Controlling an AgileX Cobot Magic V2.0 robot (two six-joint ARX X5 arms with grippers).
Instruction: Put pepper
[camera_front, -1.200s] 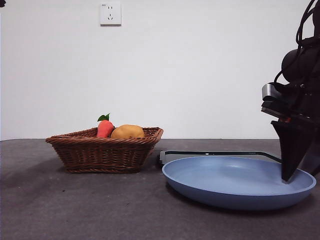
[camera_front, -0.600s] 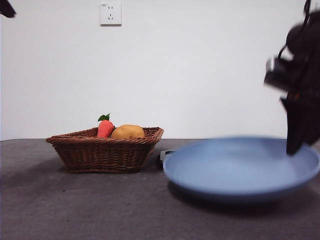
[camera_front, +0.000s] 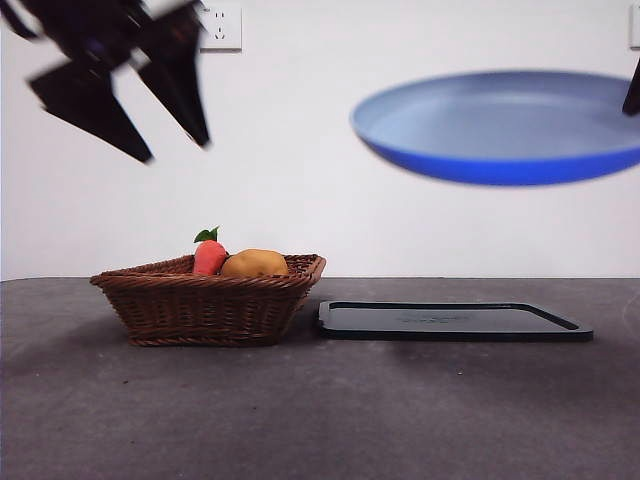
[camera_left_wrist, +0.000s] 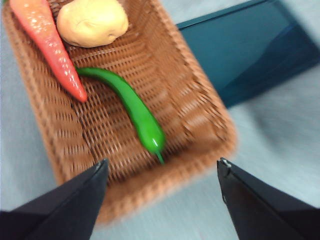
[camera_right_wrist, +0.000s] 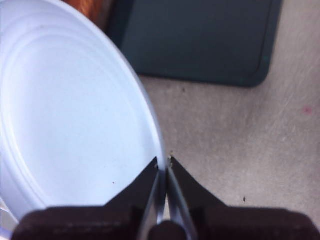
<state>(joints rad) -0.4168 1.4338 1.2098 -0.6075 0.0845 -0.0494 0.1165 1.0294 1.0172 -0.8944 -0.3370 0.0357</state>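
Observation:
The pepper (camera_left_wrist: 132, 109), long, slim and glossy green, lies on the floor of the wicker basket (camera_left_wrist: 200, 107), beside a red-orange carrot (camera_left_wrist: 50, 47) and a tan potato (camera_left_wrist: 92, 21). In the front view the basket wall (camera_front: 210, 305) hides the pepper. My left gripper (camera_front: 170, 130) (camera_left_wrist: 160, 172) hangs open high above the basket. My right gripper (camera_right_wrist: 163, 161) is shut on the rim of the blue plate (camera_right_wrist: 70, 115), and holds the plate (camera_front: 500, 125) high in the air at the right.
A flat dark tray (camera_front: 450, 320) lies on the grey table to the right of the basket, below the raised plate. A wall socket (camera_front: 222, 25) is on the white wall behind.
The right gripper has lifted the blue plate off the table, from table level to high in the air. The left gripper has come in from the top left corner to above the basket.

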